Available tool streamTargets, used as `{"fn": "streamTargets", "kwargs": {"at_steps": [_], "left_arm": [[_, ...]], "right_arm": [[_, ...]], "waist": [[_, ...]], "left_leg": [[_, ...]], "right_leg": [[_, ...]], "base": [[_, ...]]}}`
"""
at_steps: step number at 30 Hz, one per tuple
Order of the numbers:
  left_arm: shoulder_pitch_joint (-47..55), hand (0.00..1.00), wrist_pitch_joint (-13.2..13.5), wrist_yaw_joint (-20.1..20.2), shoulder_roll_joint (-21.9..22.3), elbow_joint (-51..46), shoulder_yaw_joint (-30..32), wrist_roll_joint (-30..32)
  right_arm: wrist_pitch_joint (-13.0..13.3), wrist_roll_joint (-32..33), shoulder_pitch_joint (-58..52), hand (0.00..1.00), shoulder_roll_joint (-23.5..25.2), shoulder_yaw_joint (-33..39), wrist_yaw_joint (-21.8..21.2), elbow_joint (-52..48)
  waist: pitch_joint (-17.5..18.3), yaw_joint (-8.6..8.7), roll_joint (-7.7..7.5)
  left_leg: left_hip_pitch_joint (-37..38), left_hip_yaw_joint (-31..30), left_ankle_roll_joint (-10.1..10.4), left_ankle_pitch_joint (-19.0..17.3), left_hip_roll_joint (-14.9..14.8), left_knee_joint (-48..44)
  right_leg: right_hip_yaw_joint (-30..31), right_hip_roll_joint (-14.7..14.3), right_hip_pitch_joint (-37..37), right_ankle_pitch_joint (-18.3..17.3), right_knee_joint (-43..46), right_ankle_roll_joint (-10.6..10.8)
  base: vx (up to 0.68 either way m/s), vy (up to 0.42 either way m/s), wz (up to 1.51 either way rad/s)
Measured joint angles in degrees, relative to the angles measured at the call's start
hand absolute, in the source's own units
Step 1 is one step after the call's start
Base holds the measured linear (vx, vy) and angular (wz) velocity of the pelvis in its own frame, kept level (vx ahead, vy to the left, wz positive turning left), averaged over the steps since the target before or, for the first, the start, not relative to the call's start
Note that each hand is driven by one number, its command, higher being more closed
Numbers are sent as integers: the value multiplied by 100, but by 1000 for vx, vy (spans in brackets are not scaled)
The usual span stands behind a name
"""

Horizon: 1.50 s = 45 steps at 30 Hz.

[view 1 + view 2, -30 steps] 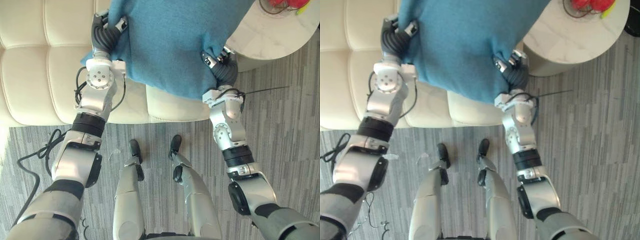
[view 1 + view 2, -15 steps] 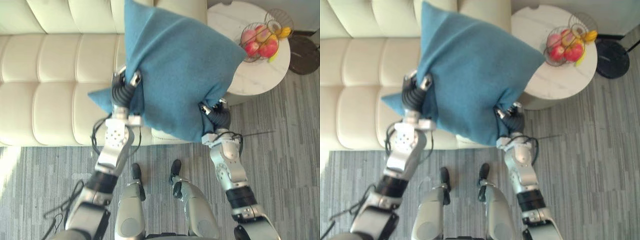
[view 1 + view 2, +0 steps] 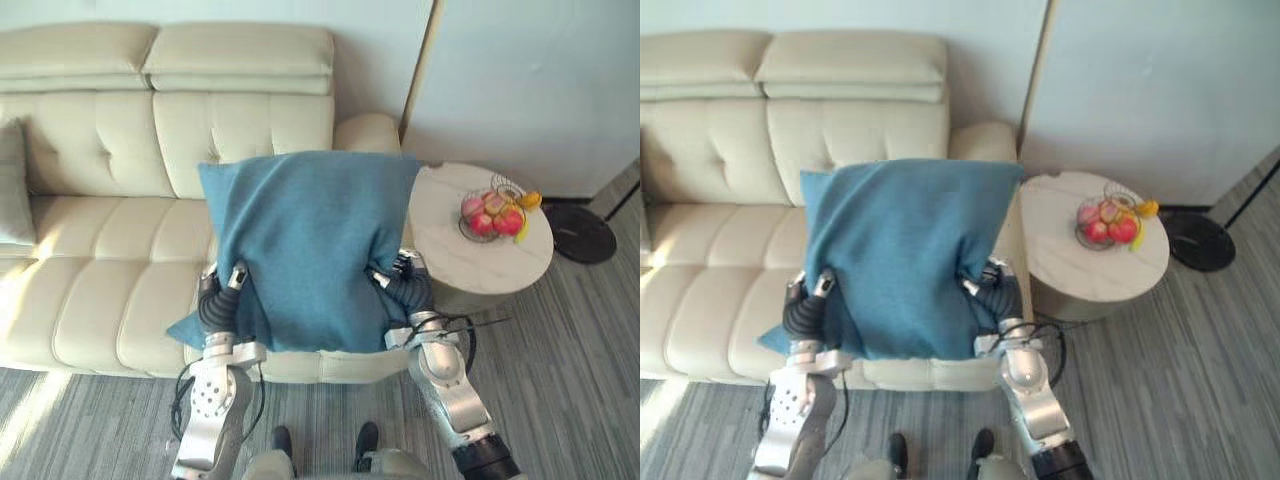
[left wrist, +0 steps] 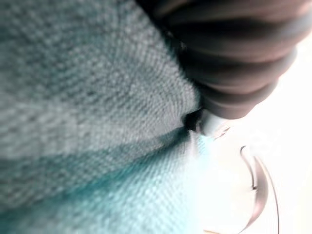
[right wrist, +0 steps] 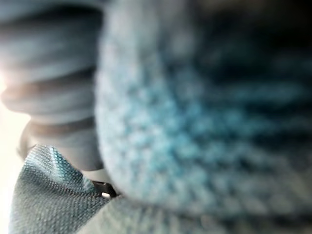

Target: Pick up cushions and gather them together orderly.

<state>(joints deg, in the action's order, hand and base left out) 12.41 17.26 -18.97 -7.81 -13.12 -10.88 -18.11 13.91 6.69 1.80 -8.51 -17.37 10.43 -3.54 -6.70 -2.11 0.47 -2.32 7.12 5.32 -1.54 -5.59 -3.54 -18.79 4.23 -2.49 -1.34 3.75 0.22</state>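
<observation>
A large blue cushion [image 3: 305, 250] is held upright in the air in front of the cream sofa [image 3: 100, 230], its top edge level with the backrest. My left hand [image 3: 220, 303] is at its lower left side and my right hand [image 3: 408, 290] at its lower right side, both pressed into the cloth with their dark ribbed covers showing. The fingers of both are buried in the fabric. Blue weave [image 4: 73, 97] presses close against the left hand's cover, and the same cloth [image 5: 195, 122] against the right hand's. A grey cushion [image 3: 12, 185] leans at the sofa's far left.
A round white side table [image 3: 450, 255] stands to the right of the sofa arm, with a wire fruit basket [image 3: 492, 212] on it. A black round base [image 3: 580, 232] sits on the grey striped floor further right. A wall rises behind.
The camera has swung up from the floor to the sofa and wall. The blue cushion stays between both hands and has gone from tilted to upright and square.
</observation>
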Motion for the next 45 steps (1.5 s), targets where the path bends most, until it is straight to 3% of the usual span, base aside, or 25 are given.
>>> {"fn": "streamTargets", "kwargs": {"at_steps": [4, 6, 8, 9, 11, 14, 15, 17, 19, 20, 21, 22, 23, 24, 25, 26, 27, 29, 31, 33, 35, 38, 40, 43, 45], "left_arm": [[-37, 100, -2, 0, -28, 1, -105, 3], [-42, 100, -9, 0, -26, 11, -154, 2], [-40, 100, -12, 1, -14, 120, -162, -37], [-41, 100, -12, 2, -15, 121, -163, -63], [-43, 100, -10, 2, -24, 121, -161, -145], [-53, 100, 6, 1, 45, 120, -193, -230], [-105, 100, 5, 2, 19, 129, -272, -232], [-183, 100, 6, 2, -69, 140, -337, -247], [-269, 100, 8, 2, -62, 197, -381, -341], [-343, 100, 12, 2, -67, 352, -387, -378], [-440, 100, 11, 3, -79, 508, -409, -404], [-461, 100, 10, 3, -96, 540, -419, -405], [-470, 100, 8, 3, -198, 608, -458, -409], [-469, 100, -14, 14, -303, 691, -522, -411], [-469, 100, -18, 19, -319, 720, -538, -411], [-469, 100, -22, 24, -335, 747, -573, -411], [-470, 100, -18, 32, -337, 746, -614, -410], [-495, 100, -8, 51, -339, 746, -622, -408], [-523, 100, 3, 116, -355, 744, -641, -402], [-516, 100, -10, 164, -289, 767, -664, -403], [-522, 100, -21, 202, -252, 805, -701, -403], [-505, 100, -44, 352, -219, 984, -901, -405], [-378, 100, -1, 457, -204, 969, -904, -415], [-371, 100, -1, 471, -201, 957, -902, -416], [-320, 100, -4, 475, -176, 948, -898, -416]], "right_arm": [[156, 37, 13, 100, -107, -13, 79, 233], [152, 67, 14, 100, -138, -10, 129, 387], [129, 69, 50, 100, -133, -5, 153, 567], [129, 69, 70, 100, -132, -5, 157, 578], [127, 63, 273, 100, -133, 3, 188, 706], [128, 16, 467, 100, -161, 97, 235, 711], [128, 11, 469, 100, -141, 147, 307, 771], [122, 9, 462, 100, -115, 158, 327, 870], [89, 8, 462, 100, -107, 204, 333, 897], [39, 7, 454, 100, -85, 217, 333, 926], [-18, -1, 457, 100, -66, 265, 333, 937], [-28, -3, 459, 100, -52, 287, 333, 955], [-44, -3, 460, 100, 0, 323, 324, 1087], [-46, 0, 431, 100, 22, 326, 306, 1254], [-46, 1, 420, 100, 22, 326, 300, 1294], [-49, 4, 418, 100, 9, 327, 297, 1346], [-43, 7, 433, 100, -25, 334, 297, 1343], [-33, 10, 472, 100, -65, 342, 297, 1332], [-30, 12, 483, 100, -83, 360, 297, 1324], [-37, 18, 489, 100, -171, 368, 292, 1315], [-41, 22, 465, 100, -217, 399, 283, 1314], [-43, 24, 265, 100, -410, 529, 283, 1143], [-31, 25, 15, 100, -455, 564, 283, 421], [110, 22, 9, 100, -449, 574, 283, 222], [128, 23, 10, 100, -447, 573, 282, 250]], "waist": [[18, 21, 39], [76, 13, 130], [92, -35, 147], [94, -33, 151], [93, -11, 135], [164, 80, 243], [205, 179, 142], [312, 249, -89], [325, 176, -103], [331, 168, -87], [319, 161, -53], [310, 158, -44], [299, 180, -24], [260, 230, 31], [258, 241, 34], [261, 272, 15], [272, 283, -5], [278, 288, -4], [296, 407, 79], [316, 413, 251], [317, 438, 278], [303, 541, 298], [302, 392, 326], [312, 278, 350], [301, 188, 346]], "left_leg": [[-748, -281, 15, -180, 16, -956], [-895, 33, -87, -404, -92, -923], [-955, 1061, -196, -490, -460, -1110], [-978, 1148, -252, -507, -507, -1158], [-1071, 1236, -328, -505, -761, -1190], [-1135, 1326, -94, -482, -1251, -1220], [-1180, 1568, 237, -236, -1121, -1385], [-1427, 1555, 7, -562, -792, -1870], [-1615, 1559, -135, -1057, -742, -2516], [-1582, 1595, -259, -1239, -644, -2644], [-1497, 1628, -360, -1303, -565, -2585], [-1436, 1649, -391, -1321, -535, -2529], [-1243, 1691, -452, -1354, -510, -2377], [-918, 1698, -464, -1360, -443, -2114], [-787, 1713, -466, -1359, -402, -2006], [-438, 1791, -486, -1343, -269, -1709], [-149, 1916, -488, -1328, -94, -1420], [60, 2035, -478, -1324, 12, -1222], [183, 1993, -427, -1338, 159, -1060], [181, 1904, -329, -1321, 35, -1013], [224, 1834, -278, -1305, -60, -1082], [75, 1558, -47, -1154, -366, -2678], [-600, 1396, -52, -798, -716, -4527], [-1083, 1187, -93, -1355, -766, -4468], [-1120, 799, -119, -1376, -559, -2762]], "right_leg": [[-556, 114, 63, 11, -23, 20], [-855, 116, 110, 50, -166, 34], [-1103, 258, 303, 214, -506, 54], [-1125, 306, 294, 219, -497, 64], [-1123, 608, 192, 279, -410, 167], [-1110, 970, 154, 505, -444, 598], [-1090, 1210, 225, 599, -541, 782], [-884, 1516, 231, 675, -601, 751], [-779, 1786, 131, 884, -257, 1038], [-712, 2020, -88, 942, 319, 951], [-646, 2204, -455, 1071, 1010, 347], [-563, 2240, -624, 1044, 1255, 60], [36, 2093, -1042, 503, 2148, -48], [517, 1658, -1210, -150, 2681, 348], [592, 1498, -1230, -323, 2764, 412], [671, 1091, -1256, -683, 2726, 497], [398, 854, -1321, -788, 2495, 426], [-49, 638, -1408, -730, 2062, 292], [-467, 231, -1464, 169, 978, -493], [-416, 27, -1310, 257, 661, -477], [-432, -35, -1208, 192, 655, -533], [-485, -82, -402, -14, 403, -360], [-231, -20, 191, -83, -40, -286], [151, 142, 214, -161, -31, -167], [612, 389, 214, -213, 94, 179]], "base": [[-83, 55, 72], [-87, 64, 67], [-56, 153, 56], [-34, 236, 45], [-6, 347, 23], [60, 438, 18], [95, 402, 29], [132, 465, 36], [145, 454, 10], [146, 476, -4], [171, 549, -3], [182, 471, -10], [198, 376, -6], [186, 244, -4], [201, 172, 0], [211, 125, -8], [169, 91, -13], [243, 50, -18], [374, 6, 4], [302, -29, -14], [330, -18, -3], [238, -7, 20], [238, 34, -39], [254, 171, -65], [214, 282, -87]]}}
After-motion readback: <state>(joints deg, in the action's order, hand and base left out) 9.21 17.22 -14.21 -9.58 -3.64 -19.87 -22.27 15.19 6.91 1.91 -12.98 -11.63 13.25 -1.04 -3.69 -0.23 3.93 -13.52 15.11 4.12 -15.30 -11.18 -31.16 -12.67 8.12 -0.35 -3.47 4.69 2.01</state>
